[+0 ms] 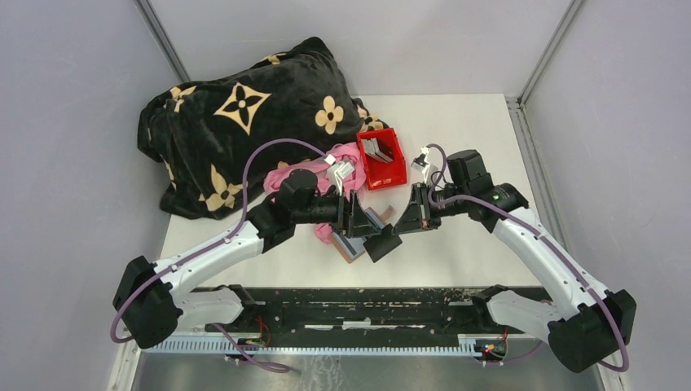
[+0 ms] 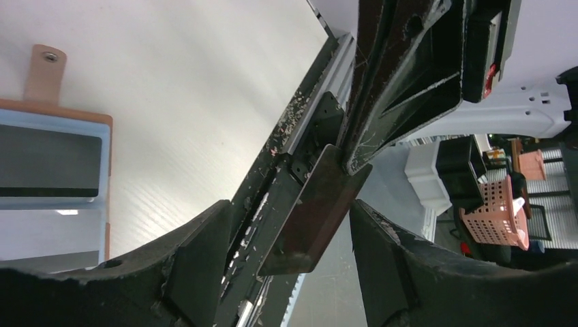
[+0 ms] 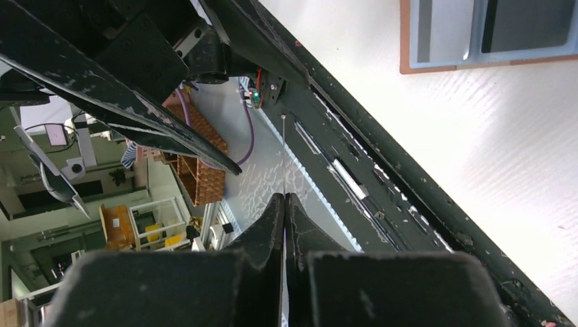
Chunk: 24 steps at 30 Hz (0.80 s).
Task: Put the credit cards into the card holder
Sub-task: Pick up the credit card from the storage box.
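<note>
**Right gripper** (image 3: 284,201): fingers (image 3: 269,228) pressed together on the dark card (image 2: 310,218). The right wrist view shows this card edge-on as a thin line rising from the fingertips. The left wrist view shows its flat dark face, hanging tilted from the right arm's fingertips.

**Left gripper** (image 2: 287,202): spread wide, holding nothing. Its 2 fingers (image 2: 198,266) stand on either side of the dark card, 1 at 9 o'clock and 1 at 3 o'clock of it. The 3 o'clock finger is just beside the card's edge; contact cannot be told.

**Card holder** (image 1: 353,244): lies open and flat on the table (image 1: 464,138), under the 2 meeting grippers and toward 7 o'clock of them in the top view. The snap tab (image 2: 45,71) sticks out past its brown edge. The inner face shows light blue and dark areas; whether these are cards or slots cannot be told. The dark card is in the air, apart from the holder.

**Credit cards** (image 1: 375,149): several grey and white ones stand on edge in the red bin (image 1: 394,171), at 12 o'clock of the grippers.

**Other items:** a pink cloth (image 1: 322,167) lies at 9 o'clock of the bin, partly under the left arm. A black blanket (image 1: 236,122) with a tan flower pattern is heaped at 10 o'clock on the table.
</note>
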Each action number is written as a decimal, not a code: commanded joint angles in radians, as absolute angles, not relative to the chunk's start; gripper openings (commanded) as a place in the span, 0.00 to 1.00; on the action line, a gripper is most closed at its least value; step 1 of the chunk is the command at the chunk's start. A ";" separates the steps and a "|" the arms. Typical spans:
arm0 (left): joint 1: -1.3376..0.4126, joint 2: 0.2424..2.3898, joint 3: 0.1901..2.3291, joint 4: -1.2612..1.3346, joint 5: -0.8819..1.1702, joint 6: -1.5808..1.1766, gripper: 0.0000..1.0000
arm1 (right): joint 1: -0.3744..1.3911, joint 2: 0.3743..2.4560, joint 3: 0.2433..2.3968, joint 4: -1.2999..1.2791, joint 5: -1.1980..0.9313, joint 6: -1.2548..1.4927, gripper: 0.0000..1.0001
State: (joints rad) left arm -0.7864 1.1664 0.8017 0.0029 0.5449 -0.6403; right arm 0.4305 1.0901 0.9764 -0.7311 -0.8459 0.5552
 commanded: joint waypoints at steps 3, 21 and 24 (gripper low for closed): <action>-0.781 1.168 0.802 0.073 0.655 -0.639 0.70 | 0.433 1.113 0.964 -0.571 -0.933 0.612 0.01; -0.742 1.222 0.759 0.127 0.794 -0.695 0.30 | 0.426 1.209 0.925 -0.352 -1.029 0.708 0.01; -0.726 1.220 0.736 0.172 0.822 -0.736 0.14 | 0.415 1.225 0.919 -0.324 -1.035 0.719 0.01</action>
State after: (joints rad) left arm -0.7418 1.2224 0.7628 0.0887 0.7410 -0.6613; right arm 0.4290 1.2125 0.9184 -0.4461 -0.9943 0.6952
